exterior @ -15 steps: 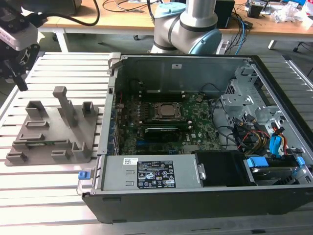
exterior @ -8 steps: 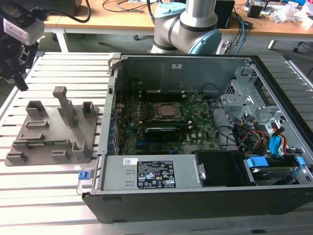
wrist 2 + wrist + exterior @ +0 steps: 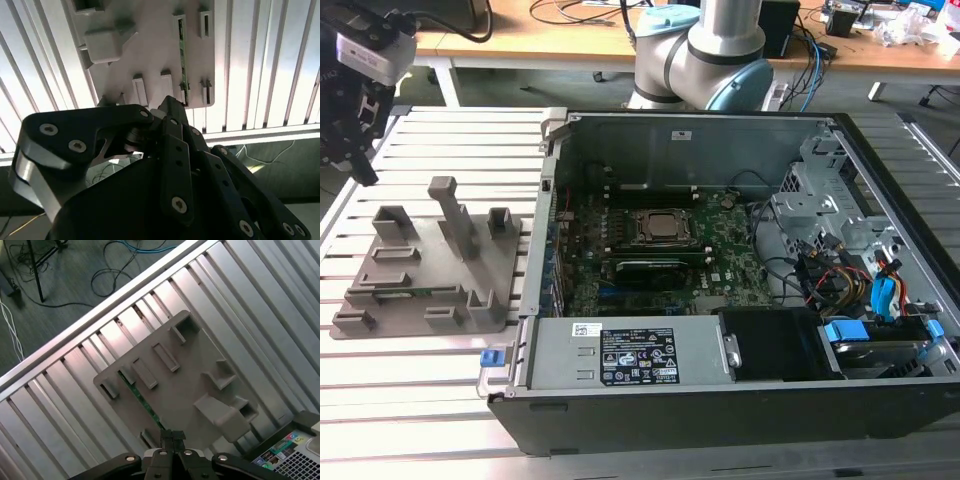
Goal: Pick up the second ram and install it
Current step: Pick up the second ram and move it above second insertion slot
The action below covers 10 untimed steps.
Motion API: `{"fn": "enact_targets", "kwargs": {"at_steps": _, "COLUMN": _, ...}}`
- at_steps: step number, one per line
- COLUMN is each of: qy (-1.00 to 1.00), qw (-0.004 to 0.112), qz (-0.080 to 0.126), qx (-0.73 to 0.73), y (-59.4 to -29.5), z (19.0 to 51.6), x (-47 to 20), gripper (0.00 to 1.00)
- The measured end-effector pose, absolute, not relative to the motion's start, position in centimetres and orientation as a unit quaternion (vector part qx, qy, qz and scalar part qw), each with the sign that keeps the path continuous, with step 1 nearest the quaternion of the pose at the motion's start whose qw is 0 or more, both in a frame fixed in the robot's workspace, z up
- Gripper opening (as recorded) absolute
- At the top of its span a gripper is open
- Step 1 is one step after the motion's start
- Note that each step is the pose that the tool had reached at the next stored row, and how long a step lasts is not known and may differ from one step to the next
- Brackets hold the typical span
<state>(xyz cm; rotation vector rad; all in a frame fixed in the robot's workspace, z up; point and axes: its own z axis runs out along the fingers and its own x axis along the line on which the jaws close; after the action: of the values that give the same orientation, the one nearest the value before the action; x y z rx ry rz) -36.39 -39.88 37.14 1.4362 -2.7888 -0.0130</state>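
1. Over at the exterior view's left, my gripper (image 3: 362, 168) hangs clear of the grey holder tray (image 3: 425, 262).
2. First wrist view: it's clenched tight, nothing between the tips.
3. Second ram (image 3: 142, 399) sits in a slot of that tray, well apart from the open PC case (image 3: 720, 130).

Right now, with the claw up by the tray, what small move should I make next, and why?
Probably ease the claw over the second ram and down. The green stick sits in its slot on the grey holder tray, untouched, while the claw hangs apart from it.
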Motion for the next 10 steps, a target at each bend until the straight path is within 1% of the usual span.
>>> {"fn": "enact_targets", "kwargs": {"at_steps": 10, "qy": -0.838, "qw": 0.003, "qz": -0.004, "qx": 0.545, "y": -39.88, "z": 37.15, "x": -36.39, "gripper": 0.11}}
